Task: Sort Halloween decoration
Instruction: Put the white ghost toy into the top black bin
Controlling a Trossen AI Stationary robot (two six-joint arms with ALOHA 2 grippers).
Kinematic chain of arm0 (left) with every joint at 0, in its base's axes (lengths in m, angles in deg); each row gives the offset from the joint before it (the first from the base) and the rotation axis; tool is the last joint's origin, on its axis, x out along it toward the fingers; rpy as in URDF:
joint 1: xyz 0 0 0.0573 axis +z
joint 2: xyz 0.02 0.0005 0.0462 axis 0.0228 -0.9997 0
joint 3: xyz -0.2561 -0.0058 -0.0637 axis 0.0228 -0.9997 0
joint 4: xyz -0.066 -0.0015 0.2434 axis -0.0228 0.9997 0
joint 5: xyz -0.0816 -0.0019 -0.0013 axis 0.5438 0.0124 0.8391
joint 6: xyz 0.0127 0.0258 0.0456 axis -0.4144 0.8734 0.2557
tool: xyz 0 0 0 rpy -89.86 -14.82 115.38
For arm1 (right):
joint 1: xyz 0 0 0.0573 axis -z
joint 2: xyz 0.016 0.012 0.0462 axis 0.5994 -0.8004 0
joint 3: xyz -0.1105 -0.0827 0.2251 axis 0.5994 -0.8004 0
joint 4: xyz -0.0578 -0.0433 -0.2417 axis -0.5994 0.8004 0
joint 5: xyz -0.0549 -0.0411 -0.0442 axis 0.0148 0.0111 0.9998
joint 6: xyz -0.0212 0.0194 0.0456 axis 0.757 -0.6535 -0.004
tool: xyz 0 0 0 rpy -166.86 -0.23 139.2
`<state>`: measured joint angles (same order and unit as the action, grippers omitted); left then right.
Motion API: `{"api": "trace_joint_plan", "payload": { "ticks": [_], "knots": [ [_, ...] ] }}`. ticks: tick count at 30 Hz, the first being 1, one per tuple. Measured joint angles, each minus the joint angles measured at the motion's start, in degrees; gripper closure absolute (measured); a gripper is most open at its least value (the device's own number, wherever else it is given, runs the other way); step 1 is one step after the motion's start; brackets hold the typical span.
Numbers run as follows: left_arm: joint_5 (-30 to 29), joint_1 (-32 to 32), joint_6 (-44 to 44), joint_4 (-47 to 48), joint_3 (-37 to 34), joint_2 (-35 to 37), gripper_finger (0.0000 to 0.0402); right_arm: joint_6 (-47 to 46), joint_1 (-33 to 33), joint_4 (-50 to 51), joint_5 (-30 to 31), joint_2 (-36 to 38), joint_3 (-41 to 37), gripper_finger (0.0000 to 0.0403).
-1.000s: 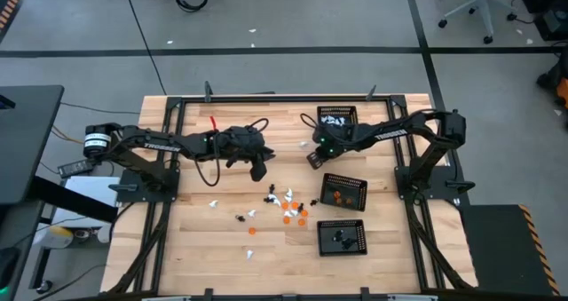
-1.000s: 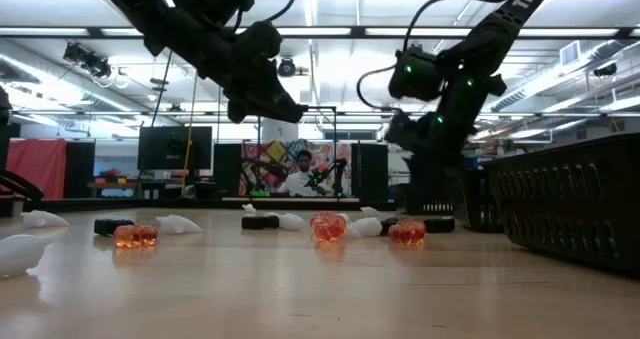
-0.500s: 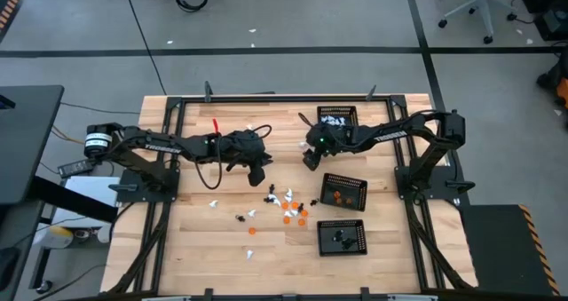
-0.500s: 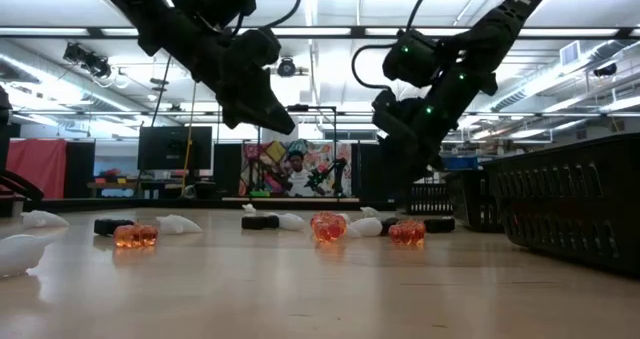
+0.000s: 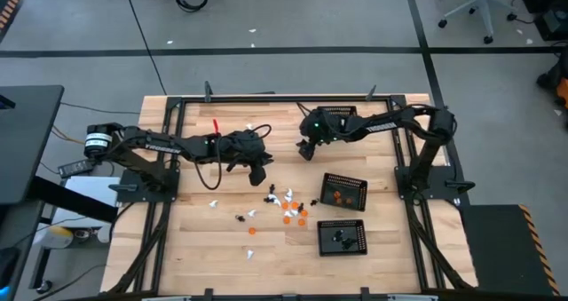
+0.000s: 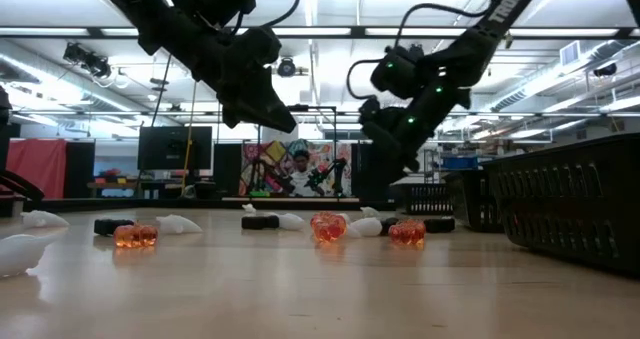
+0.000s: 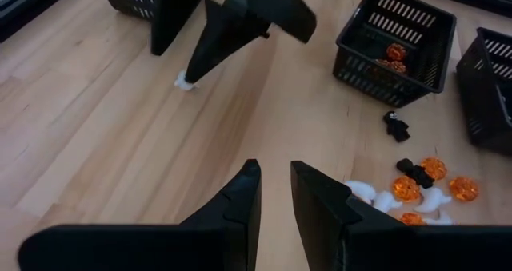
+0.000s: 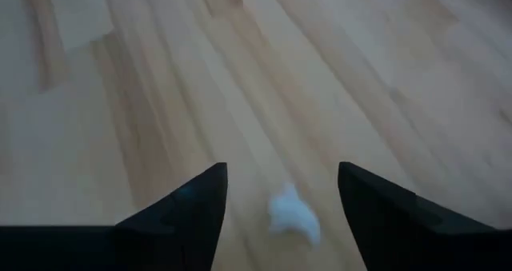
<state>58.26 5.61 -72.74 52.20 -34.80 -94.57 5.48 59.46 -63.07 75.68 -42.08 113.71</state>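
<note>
The Halloween decoration is many tiny white, orange and black figures; most lie loose in a cluster (image 5: 286, 205) at mid-table. One white figure (image 8: 292, 215) lies alone on the wood, farther back. My right gripper (image 8: 282, 193) hovers open over it, a finger on either side, touching nothing; the left wrist view shows this figure (image 7: 186, 81) under those fingers. My left gripper (image 7: 274, 197) hangs above the table left of the cluster (image 5: 259, 170), its fingers a narrow gap apart with nothing between them.
Three black mesh trays stand on the right half: a far one (image 5: 337, 116) with white figures, a middle one (image 5: 343, 192) with orange figures, a near one (image 5: 342, 237) with black figures. Bare wood lies between the two grippers. A person shows in the room behind (image 6: 302, 175).
My right gripper has swung toward the table's left and far edges, away from the middle tray, and its wrist has rolled. It now hangs over the lone white figure.
</note>
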Motion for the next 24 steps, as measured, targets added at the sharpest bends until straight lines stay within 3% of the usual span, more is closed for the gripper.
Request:
{"api": "trace_joint_plan", "payload": {
  "ticks": [6, 13, 24],
  "knots": [
    [-0.13, -0.01, -1.33, 0.22, 0.00, 0.00, 0.0322, 3.19, 0.07, 7.66, 0.62, -4.70, 5.33, 0.0161],
    [-0.36, 0.00, -1.81, 0.44, 0.00, 0.00, 0.0322, 6.48, -0.22, 14.44, 1.30, -4.60, 5.09, 0.0173],
    [-1.29, -0.02, -2.05, 0.27, 0.00, 0.00, 0.0322, 10.28, -0.79, 14.94, 0.93, -4.76, 7.02, 0.0193]
  ]
}}
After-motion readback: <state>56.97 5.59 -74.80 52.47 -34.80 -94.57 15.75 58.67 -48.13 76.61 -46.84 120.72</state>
